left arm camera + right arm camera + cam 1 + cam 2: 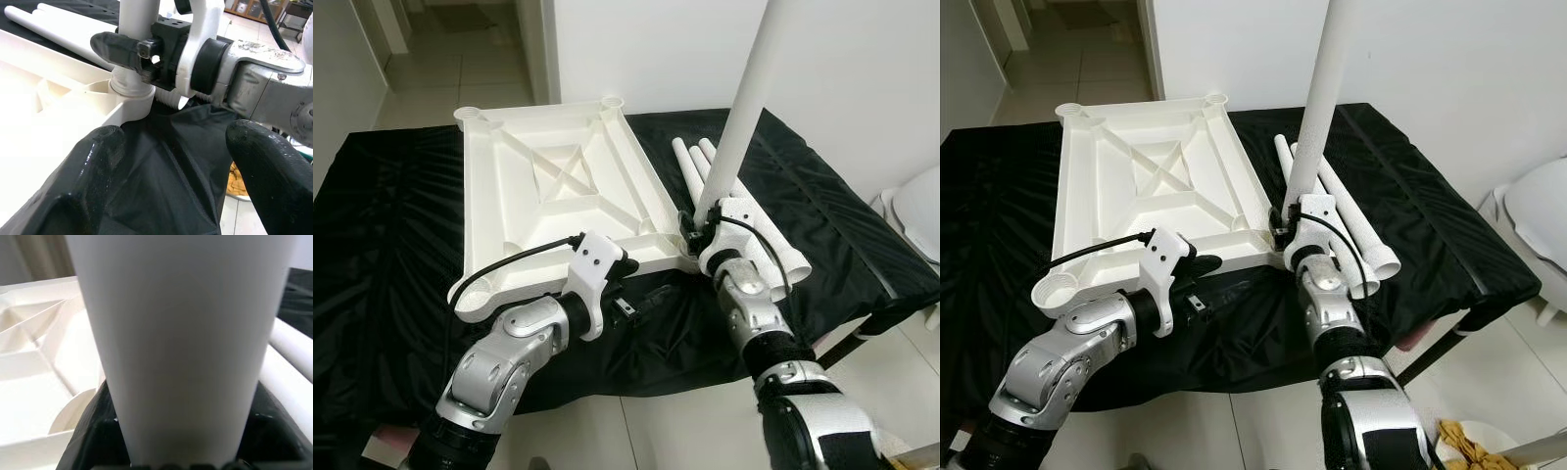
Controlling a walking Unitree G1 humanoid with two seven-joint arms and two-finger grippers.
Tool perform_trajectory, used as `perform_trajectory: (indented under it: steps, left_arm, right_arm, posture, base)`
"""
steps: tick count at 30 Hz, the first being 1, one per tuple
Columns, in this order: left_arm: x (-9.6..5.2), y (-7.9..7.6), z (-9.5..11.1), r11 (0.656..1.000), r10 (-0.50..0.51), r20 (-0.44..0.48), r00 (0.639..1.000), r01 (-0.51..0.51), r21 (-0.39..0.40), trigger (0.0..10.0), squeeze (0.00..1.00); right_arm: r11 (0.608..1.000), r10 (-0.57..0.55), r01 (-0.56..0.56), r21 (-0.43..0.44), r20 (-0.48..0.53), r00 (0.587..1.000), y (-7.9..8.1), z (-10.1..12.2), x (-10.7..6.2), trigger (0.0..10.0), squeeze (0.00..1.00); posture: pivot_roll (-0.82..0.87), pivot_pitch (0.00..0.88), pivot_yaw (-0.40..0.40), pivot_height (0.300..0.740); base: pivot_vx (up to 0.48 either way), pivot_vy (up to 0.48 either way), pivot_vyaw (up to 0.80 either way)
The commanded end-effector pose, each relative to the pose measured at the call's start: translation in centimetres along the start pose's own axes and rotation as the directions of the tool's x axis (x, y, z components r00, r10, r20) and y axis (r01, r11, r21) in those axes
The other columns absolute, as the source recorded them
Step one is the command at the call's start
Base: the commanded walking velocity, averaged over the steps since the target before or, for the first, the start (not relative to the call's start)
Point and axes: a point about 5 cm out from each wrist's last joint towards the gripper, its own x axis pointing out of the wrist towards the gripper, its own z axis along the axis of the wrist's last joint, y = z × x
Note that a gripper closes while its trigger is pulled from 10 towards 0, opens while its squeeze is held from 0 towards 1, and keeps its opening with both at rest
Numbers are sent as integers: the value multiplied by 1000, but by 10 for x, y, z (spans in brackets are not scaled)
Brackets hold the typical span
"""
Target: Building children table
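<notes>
The white tabletop (558, 186) is laid upside down on a black cloth (391, 245), ribbed underside up, with round leg sockets at its corners. At the tabletop's near right corner — roughly 4 o'clock from its centre — a white table leg (749, 108) is held upright in the socket, leaning a little to the right, its upper end cut off by the frame. The right gripper (697, 223) is clamped around the leg just above the socket; in the left wrist view one of its black fingers (122, 49) is seen pressed against the tube right over the socket collar (131, 95).

The left gripper (628, 286) is parked at the tabletop's near edge, around 6 o'clock, resting low over the cloth with its fingers (88, 181) spread apart and nothing between them. The cloth is bunched up in folds just in front of it.

Three spare legs (724, 201) are laid side by side on the cloth at 3 o'clock of the tabletop, partly hidden behind the upright leg and the right wrist, so their near ends are hard to sort out. A white wall (862, 88) is seen behind, a tiled floor (460, 59) at 11 o'clock, and a white rounded object (1542, 211) at the far right is cut off by the frame. On the floor at the lower right, some yellowish stuff (1464, 441) can't be identified.
</notes>
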Motion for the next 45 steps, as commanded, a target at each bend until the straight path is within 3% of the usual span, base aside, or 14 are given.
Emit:
perform_trajectory:
  steps: [1, 11, 19, 20, 28, 32, 35, 38, 39, 40, 41, 45]
  left_arm:
    - [3, -4, 1, 999, -33, -3, 999, 33, 9, 10000, 0]
    - [4, -6, 0, 999, -46, -3, 999, 46, 10, 10000, 0]
    - [4, -7, 0, 999, -48, -3, 999, 48, 11, 10000, 0]
    - [4, -7, 0, 999, -47, -3, 999, 47, 11, 10000, 0]
    - [3, -7, -1, 999, -41, -3, 999, 41, 9, 10000, 0]
    - [3, -7, -1, 999, -38, -3, 999, 38, 8, 10000, 0]
    - [1, -7, -1, 1000, -30, -4, 1000, 30, 3, 10000, 0]
    - [1, -7, -2, 1000, -29, -5, 1000, 29, 3, 10000, 0]
    - [0, -6, -2, 1000, -27, -6, 1000, 27, 2, 10000, 0]
    - [0, -6, -2, 1000, -27, -6, 1000, 27, 2, 10000, 0]
    - [-1, -6, -3, 1000, -27, -11, 1000, 27, 2, 10000, 0]
    - [-1, -6, -2, 1000, -28, -13, 1000, 28, 3, 10000, 0]
  right_arm:
    - [985, -162, 163, 50, -19, 987, 4, -4, -5, 10000, 0]
    - [991, -88, 95, 90, -81, 993, 43, -9, -8, 10000, 0]
    - [990, -108, 115, 87, -83, 991, 46, -8, -10, 10000, 20]
    - [991, -73, 80, 104, -72, 995, 46, -6, -11, 10000, 1000]
    - [985, 86, -90, 149, 33, 996, 45, 6, -14, 10000, 1000]
    - [981, 115, -121, 152, 47, 992, 43, 8, -16, 10000, 1000]
    - [951, 259, -268, 152, 73, 963, 23, 13, -23, 10000, 980]
    - [940, 292, -300, 162, 72, 954, 21, 13, -24, 10000, 980]
    - [931, 337, -345, 122, 82, 938, 15, 15, -26, 10000, 0]
    - [931, 337, -345, 122, 82, 938, 15, 15, -26, 10000, 0]
    - [903, 418, -423, 69, 82, 905, 3, 18, -29, 10000, 0]
    - [866, 496, -498, 36, 65, 866, -5, 19, -30, 10000, 0]
  posture:
    - [-52, 21, -4, 740]
    - [-55, 12, -4, 740]
    - [-53, 7, -8, 740]
    - [-53, 7, -8, 740]
    - [-50, 17, -15, 740]
    - [-49, 18, -15, 740]
    - [-46, 27, -18, 740]
    - [-46, 27, -18, 740]
    - [-46, 34, -17, 740]
    - [-46, 34, -17, 740]
    - [-48, 40, -13, 740]
    - [-48, 41, -10, 740]
  base:
    - [0, 0, 0]
    - [0, 0, 0]
    - [0, 0, 0]
    - [0, 0, 0]
    - [0, 0, 0]
    - [0, 0, 0]
    - [0, 0, 0]
    - [0, 0, 0]
    - [0, 0, 0]
    - [0, 0, 0]
    - [0, 0, 0]
    - [0, 0, 0]
